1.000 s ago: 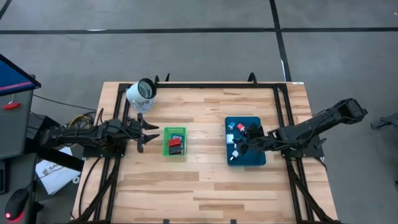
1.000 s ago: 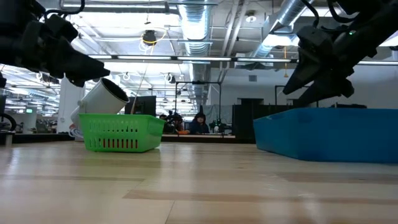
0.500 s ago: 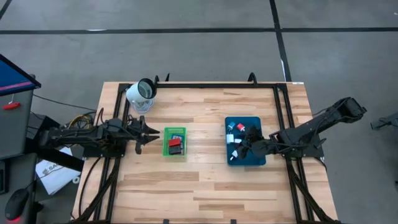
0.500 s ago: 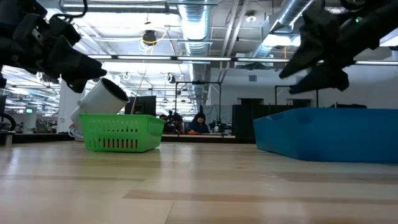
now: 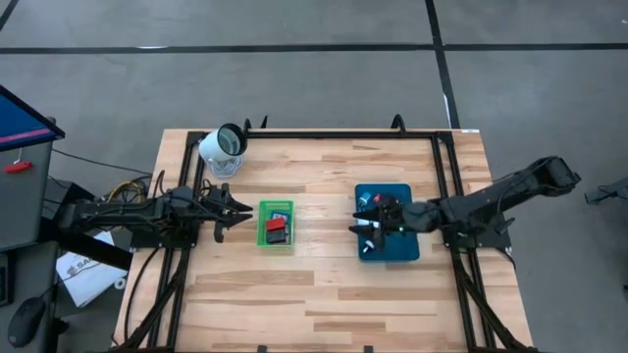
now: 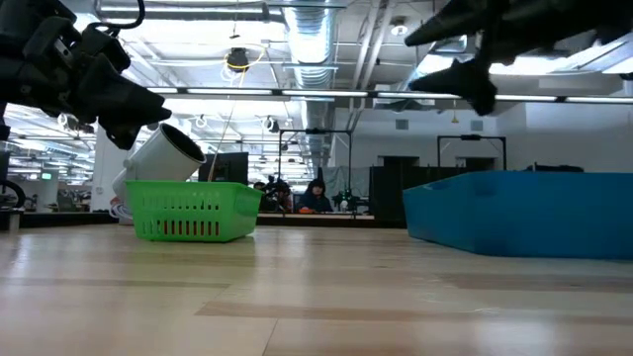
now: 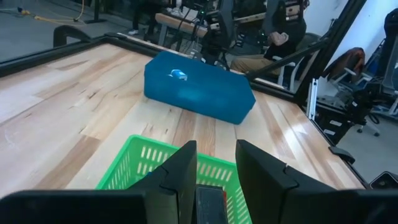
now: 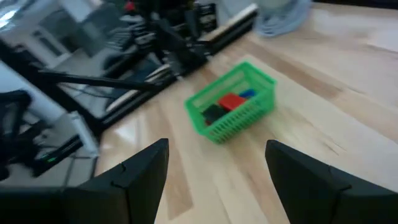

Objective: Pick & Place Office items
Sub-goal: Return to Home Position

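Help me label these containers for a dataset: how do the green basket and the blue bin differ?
The green basket has slotted, see-through walls; the blue bin has solid walls. The basket is smaller than the bin. The basket sits by the open left gripper, the bin under the open right gripper. Both are rectangular, stand upright on the wooden table and hold small office items.

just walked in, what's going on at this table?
Sorting small office items into trays, and nothing is held now. The right tool hangs open and empty over the dark blue rectangular tray, which holds a few small pieces. The left tool sits open beside the green mesh basket, where red and black blocks lie. A white cylinder lies near a table corner.
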